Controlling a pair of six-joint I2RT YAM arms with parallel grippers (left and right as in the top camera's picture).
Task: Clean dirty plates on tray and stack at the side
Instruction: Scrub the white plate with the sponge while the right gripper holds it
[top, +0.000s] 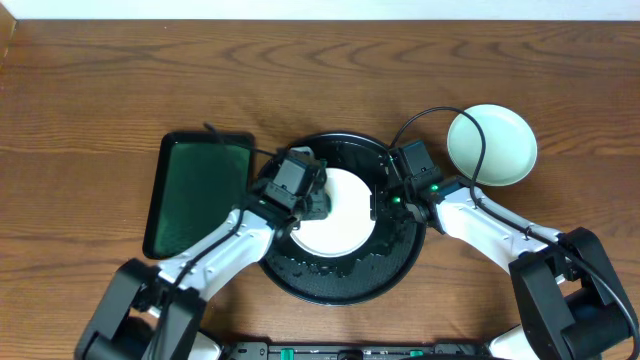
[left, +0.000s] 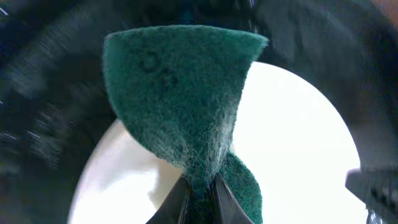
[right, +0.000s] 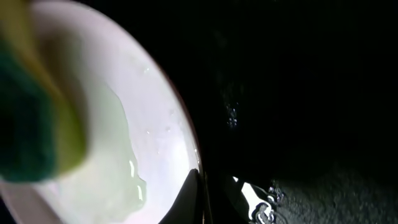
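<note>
A white plate (top: 345, 215) lies in the round black wet tray (top: 330, 290). My left gripper (top: 305, 195) is shut on a dark green scrub sponge (left: 180, 93) and holds it on the plate's left part (left: 298, 143). My right gripper (top: 385, 200) is shut on the plate's right rim; in the right wrist view its fingers (right: 205, 193) pinch the rim of the wet plate (right: 155, 112), and the sponge (right: 25, 124) shows blurred at the left. A pale mint-green plate (top: 490, 145) sits on the table to the right of the tray.
A smaller rectangular dark green tray (top: 195, 190) lies left of the black tray. Water pools on the black tray's floor (right: 323, 186). A black cable (top: 450, 115) arcs over the mint plate's left edge. Bare wooden table lies beyond.
</note>
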